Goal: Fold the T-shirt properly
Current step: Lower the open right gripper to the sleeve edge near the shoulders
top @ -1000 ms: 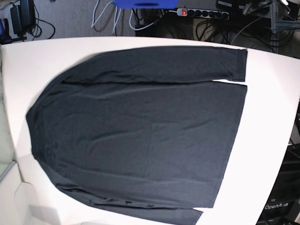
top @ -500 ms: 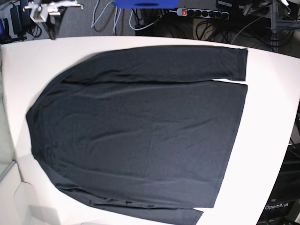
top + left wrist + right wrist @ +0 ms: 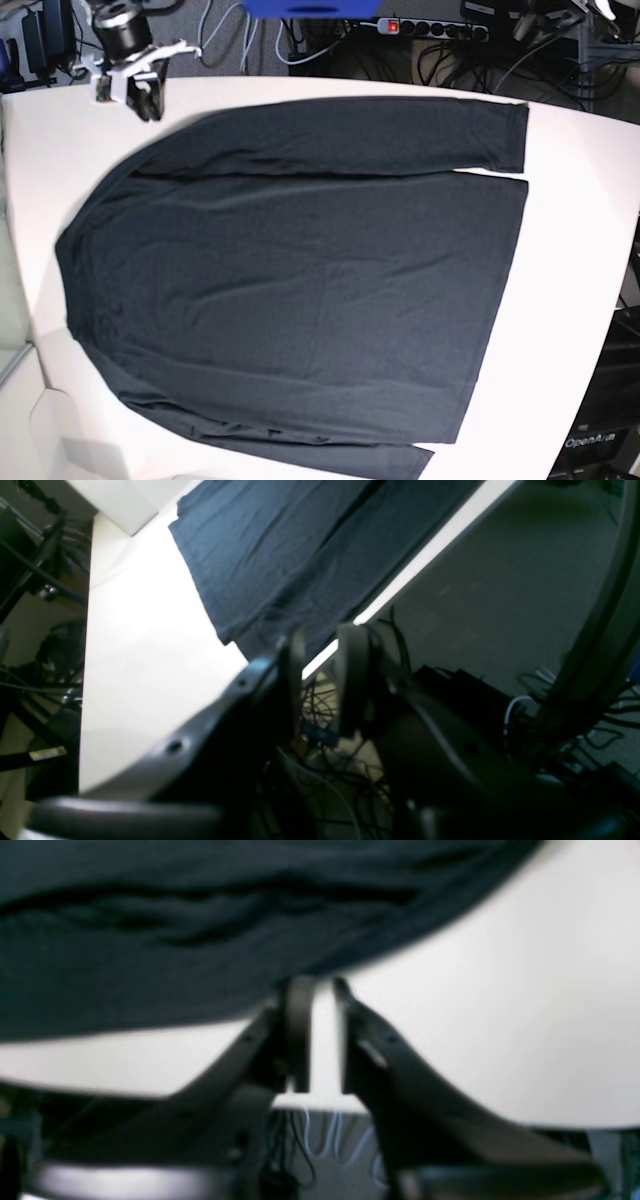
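The T-shirt (image 3: 300, 270) is a dark charcoal long-sleeved knit lying flat on the white table (image 3: 580, 250). One sleeve (image 3: 380, 135) runs along the far edge. My right gripper (image 3: 142, 100) hangs over the table's far-left corner, just beside the sleeve's shoulder end. In the right wrist view, the right gripper (image 3: 320, 985) stands open by a narrow gap, empty, at the edge of the T-shirt (image 3: 200, 915). My left gripper (image 3: 320, 637) is also open by a narrow gap and empty. It is off the table, beyond the corner where the T-shirt's (image 3: 280, 545) hem and cuff lie.
A power strip (image 3: 430, 28), cables and a blue object (image 3: 310, 8) lie on the floor behind the table. A black rack (image 3: 610, 420) stands at the near right and a white box (image 3: 50, 440) at the near left. The table edge (image 3: 425, 555) runs close to the sleeve.
My right arm has come into the base view from the top left and moved down-right over the table corner toward the shirt. The shirt has not moved.
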Robot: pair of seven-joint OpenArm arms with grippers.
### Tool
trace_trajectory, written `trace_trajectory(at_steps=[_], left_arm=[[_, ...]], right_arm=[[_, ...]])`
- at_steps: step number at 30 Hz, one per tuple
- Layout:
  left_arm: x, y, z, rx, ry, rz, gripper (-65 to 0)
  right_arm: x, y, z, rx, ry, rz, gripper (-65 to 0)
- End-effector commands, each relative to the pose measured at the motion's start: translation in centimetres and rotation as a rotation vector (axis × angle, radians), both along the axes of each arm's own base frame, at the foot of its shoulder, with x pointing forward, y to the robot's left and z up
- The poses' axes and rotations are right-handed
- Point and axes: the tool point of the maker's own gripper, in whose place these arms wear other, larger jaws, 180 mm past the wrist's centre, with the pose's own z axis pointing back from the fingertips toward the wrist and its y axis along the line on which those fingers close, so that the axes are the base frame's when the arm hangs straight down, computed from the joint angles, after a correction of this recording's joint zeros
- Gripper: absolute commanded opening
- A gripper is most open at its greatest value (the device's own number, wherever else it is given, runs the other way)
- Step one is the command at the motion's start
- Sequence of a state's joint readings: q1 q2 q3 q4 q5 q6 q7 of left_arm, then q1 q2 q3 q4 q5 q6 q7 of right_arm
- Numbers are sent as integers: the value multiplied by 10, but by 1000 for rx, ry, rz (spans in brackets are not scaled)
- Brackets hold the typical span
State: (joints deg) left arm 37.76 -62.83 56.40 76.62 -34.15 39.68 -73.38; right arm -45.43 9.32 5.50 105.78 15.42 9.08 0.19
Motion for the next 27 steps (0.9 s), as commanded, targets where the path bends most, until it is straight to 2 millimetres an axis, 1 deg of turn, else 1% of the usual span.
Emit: trace_trajectory(at_steps=[1,4,8,10,13,15,20,23,27], left_arm=[[-1,4,6,1,-6,-7,-529],[3,12,4,8,2,43,-529],[4,13,4,9,3,48,-525],[3,12,4,7,1,43,-490],[3,11,4,7,1,42,-417],[3,11,4,7,1,42,-400],[13,13,5,7,-20,56,-395],[19,15,7,-12,-17,109,-396],[28,12,13,-52,-23,157,-396]], right_arm=[[3,0,9,0,-32,10,-498],[10,0,13,-1,-53,17,-445],[19,0,16,-3,-73,21,-433],[22,0,17,-3,-82,21,-433],[24,0,18,-3,-85,21,-433],[26,0,19,-3,-91,21,-433],[29,0,19,-5,-98,20,-433],[29,0,18,-5,-95,20,-433],[29,0,18,-5,-95,20,-433]])
